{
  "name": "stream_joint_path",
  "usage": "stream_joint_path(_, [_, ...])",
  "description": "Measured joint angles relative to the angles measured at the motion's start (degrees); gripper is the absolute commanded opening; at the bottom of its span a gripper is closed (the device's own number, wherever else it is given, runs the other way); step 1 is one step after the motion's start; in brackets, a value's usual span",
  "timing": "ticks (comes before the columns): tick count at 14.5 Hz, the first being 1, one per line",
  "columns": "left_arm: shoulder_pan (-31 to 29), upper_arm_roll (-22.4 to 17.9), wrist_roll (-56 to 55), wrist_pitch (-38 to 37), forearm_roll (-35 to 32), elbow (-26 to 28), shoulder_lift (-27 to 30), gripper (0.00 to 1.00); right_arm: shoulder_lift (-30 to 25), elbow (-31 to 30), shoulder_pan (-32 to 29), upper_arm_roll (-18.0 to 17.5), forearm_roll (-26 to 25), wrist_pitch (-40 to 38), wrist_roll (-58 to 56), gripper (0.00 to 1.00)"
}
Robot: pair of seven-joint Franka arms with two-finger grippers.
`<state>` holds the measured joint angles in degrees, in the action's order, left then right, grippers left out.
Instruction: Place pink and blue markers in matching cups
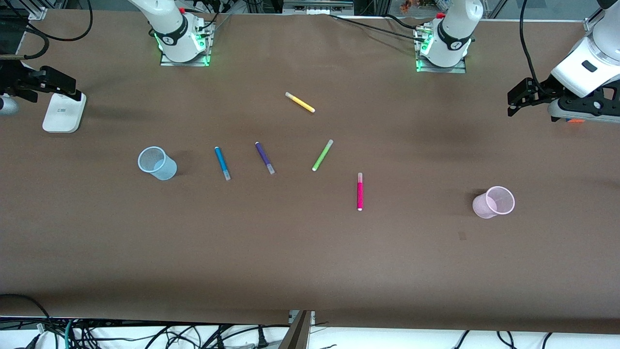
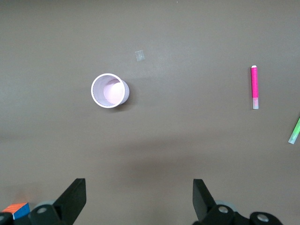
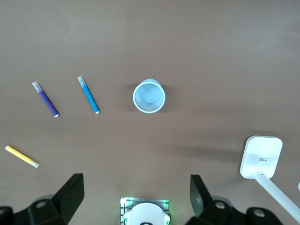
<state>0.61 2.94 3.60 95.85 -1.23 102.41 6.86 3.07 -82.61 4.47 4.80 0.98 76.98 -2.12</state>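
The blue marker (image 1: 222,163) lies flat beside the pale blue cup (image 1: 157,163), which stands upright toward the right arm's end. The pink marker (image 1: 360,192) lies flat mid-table. The pale pink cup (image 1: 494,202) stands upright toward the left arm's end. My left gripper (image 1: 519,99) is open and empty, up over the left arm's end of the table. Its wrist view (image 2: 138,187) shows the pink cup (image 2: 109,90) and pink marker (image 2: 254,87). My right gripper (image 1: 51,85) is open and empty over the right arm's end. Its wrist view (image 3: 136,185) shows the blue cup (image 3: 149,96) and blue marker (image 3: 88,95).
A dark purple pen (image 1: 264,157) lies beside the blue marker, and a lime green pen (image 1: 322,155) lies between it and the pink marker. A yellow pen (image 1: 300,102) lies farther from the front camera. A white device (image 1: 63,112) sits under the right gripper.
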Motion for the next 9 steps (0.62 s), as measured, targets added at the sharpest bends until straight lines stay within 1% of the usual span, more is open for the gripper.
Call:
stream_joint_path(6, [0.0,0.0,0.0,-0.2,0.0,0.0,0.0,1.00,0.5,0.0,-0.2,0.0,0.0,0.0,0.0,1.00])
stream_joint_path(9, [0.0,0.0,0.0,-0.2,0.0,0.0,0.0,1.00,1.5,0.1,-0.1,-0.1,0.0,0.6,0.0,1.00])
